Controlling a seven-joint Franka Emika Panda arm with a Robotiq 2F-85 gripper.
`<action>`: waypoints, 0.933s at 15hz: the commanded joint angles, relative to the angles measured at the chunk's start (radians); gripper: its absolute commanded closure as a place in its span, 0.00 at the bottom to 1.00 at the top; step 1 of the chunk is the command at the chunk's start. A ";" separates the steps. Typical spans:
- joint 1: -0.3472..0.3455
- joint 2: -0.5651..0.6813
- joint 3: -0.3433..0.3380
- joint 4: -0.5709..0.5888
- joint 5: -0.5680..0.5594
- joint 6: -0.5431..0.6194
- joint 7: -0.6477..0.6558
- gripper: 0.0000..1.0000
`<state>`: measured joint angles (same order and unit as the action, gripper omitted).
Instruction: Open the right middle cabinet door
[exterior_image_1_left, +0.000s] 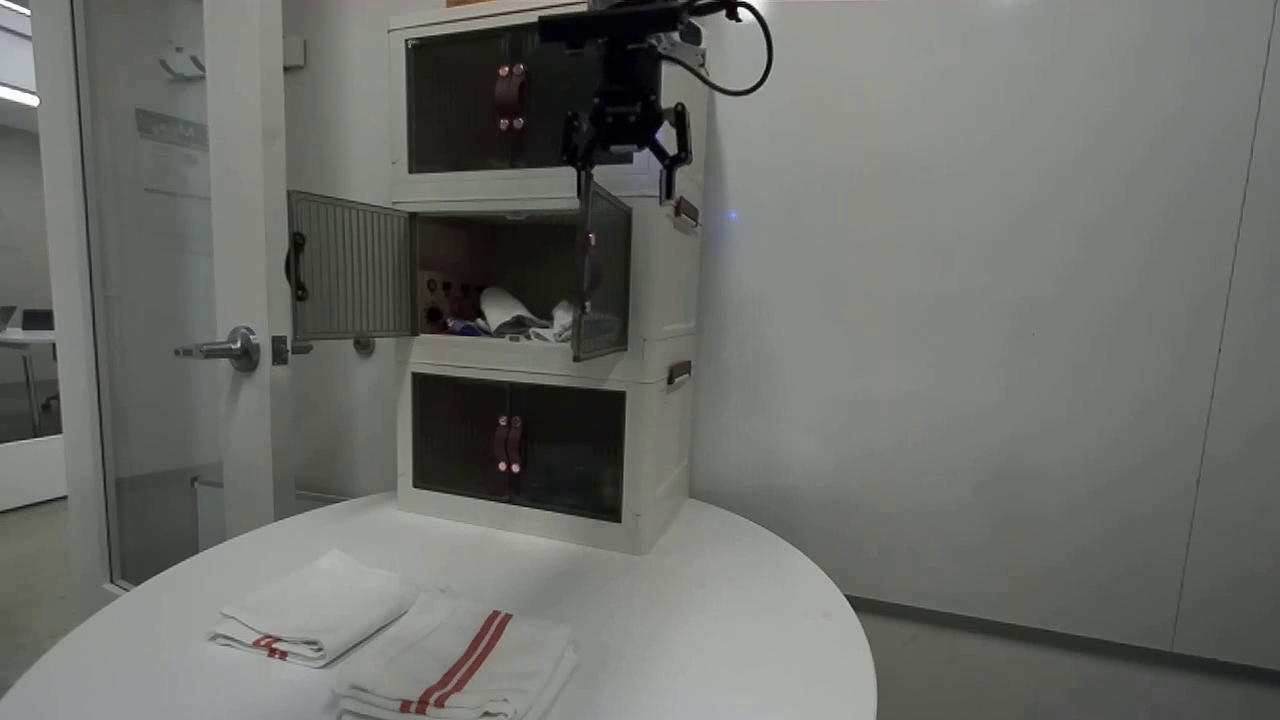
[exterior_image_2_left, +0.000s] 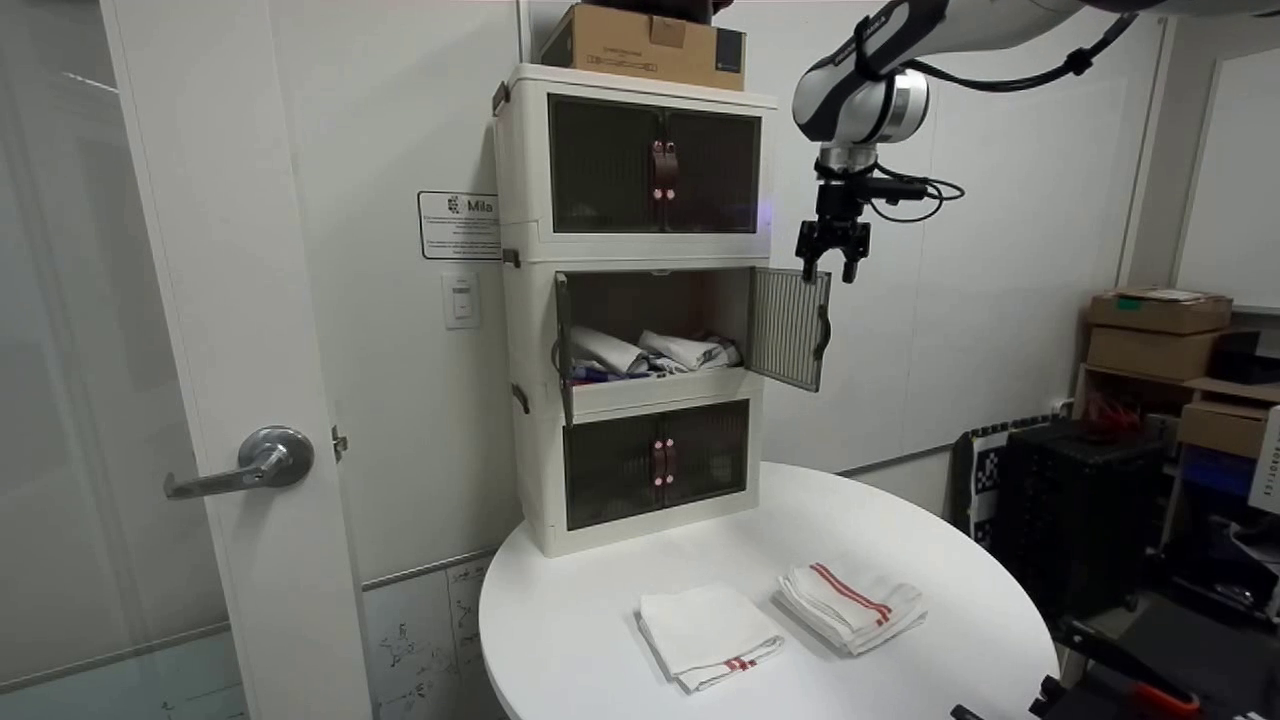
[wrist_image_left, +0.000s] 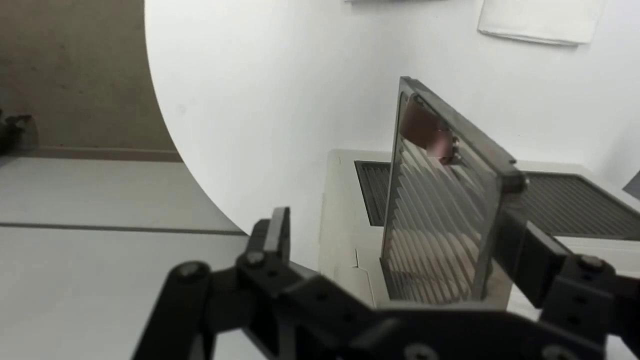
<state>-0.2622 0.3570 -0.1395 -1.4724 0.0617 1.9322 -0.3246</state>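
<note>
Smooth pale walling (exterior_image_1_left: 950, 300) backs a white, three-tier cabinet (exterior_image_1_left: 665, 450) on a round table (exterior_image_1_left: 760, 600) in an exterior view. At frame centre, the right middle cabinet door (exterior_image_1_left: 612, 270), a dark tinted pane, stands swung outward; its paler, ribbed twin panel (exterior_image_1_left: 352, 265) stands open toward the left. High in the frame, the gripper (exterior_image_1_left: 626, 188) points down with fingers (exterior_image_1_left: 667, 185) spread wide, holding nothing evident, presumably poised to straddle or push the door's top edge. Two folded towels (exterior_image_1_left: 460, 660), soft and red-striped, lie flat at lower left, perhaps awaiting storage.

In an exterior view, the same door hangs right of centre, thin and ribbed, near the fingers. Rolled white cloths (exterior_image_2_left: 605, 350) lie in the middle tier, likely the reason for access.

In the wrist view, the door slants up right of centre, translucent and reeded, with a brown strap handle (wrist_image_left: 419, 122); it lies between the fingers in the frame, though contact cannot be told. Judged by its angle, opening looks essentially complete.
</note>
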 joint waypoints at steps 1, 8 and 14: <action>-0.027 -0.007 0.018 0.046 -0.022 -0.047 -0.199 0.00; -0.012 -0.009 0.056 0.074 -0.011 -0.069 -0.416 0.00; 0.036 -0.055 0.104 0.116 0.098 -0.194 -0.268 0.00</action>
<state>-0.2507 0.3353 -0.0472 -1.3802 0.1202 1.7948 -0.6652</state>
